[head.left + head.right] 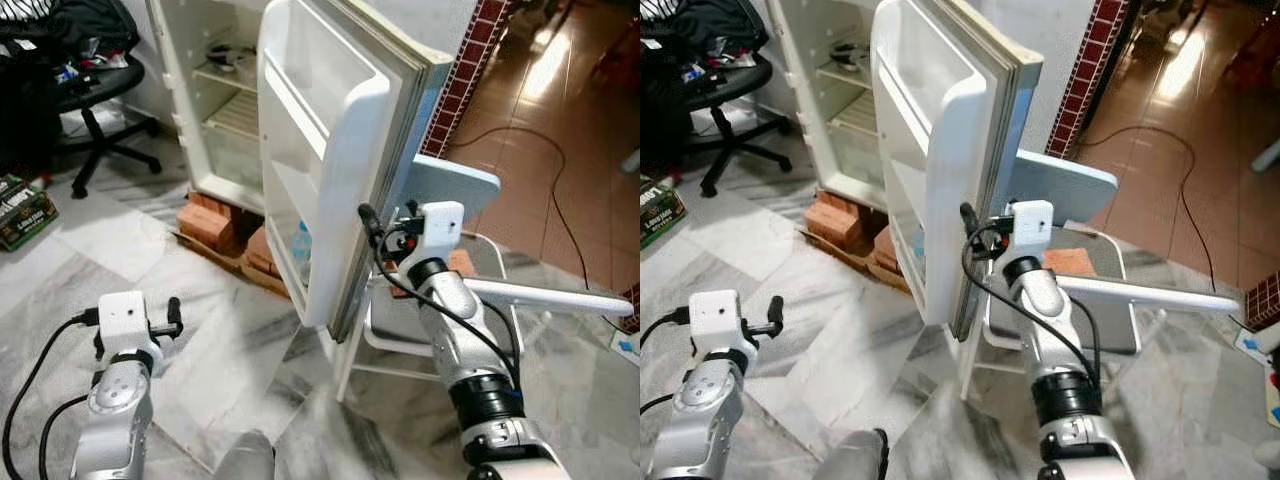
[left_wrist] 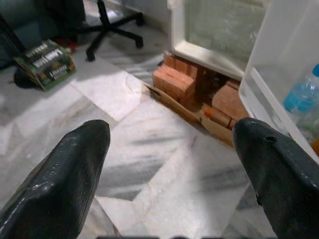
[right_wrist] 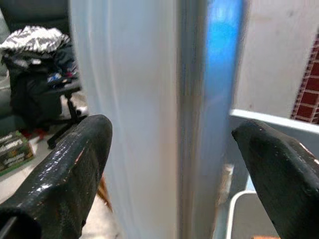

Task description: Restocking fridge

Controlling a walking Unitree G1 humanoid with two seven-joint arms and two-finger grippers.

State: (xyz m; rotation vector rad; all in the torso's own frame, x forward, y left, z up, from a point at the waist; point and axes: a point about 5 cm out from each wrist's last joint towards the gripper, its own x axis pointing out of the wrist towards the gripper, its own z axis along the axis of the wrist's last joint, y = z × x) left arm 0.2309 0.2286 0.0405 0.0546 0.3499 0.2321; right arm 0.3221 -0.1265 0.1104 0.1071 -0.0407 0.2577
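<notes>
Black fingers of the right gripper [image 3: 169, 164] are spread wide either side of the free edge of the open fridge door [image 1: 330, 150], one finger on the inner side, the other on the outer — holding nothing. Behind that arm stands a white folding chair [image 1: 470, 290]. Low in the door's bottom shelf sits a water bottle [image 2: 301, 97]. The left gripper [image 2: 172, 164] hovers low over the marble floor [image 1: 200, 300], fingers also parted and empty. The fridge [image 1: 215, 100] rests on bricks [image 1: 210, 220] — an office chair [image 1: 90, 110] stands to its left.
</notes>
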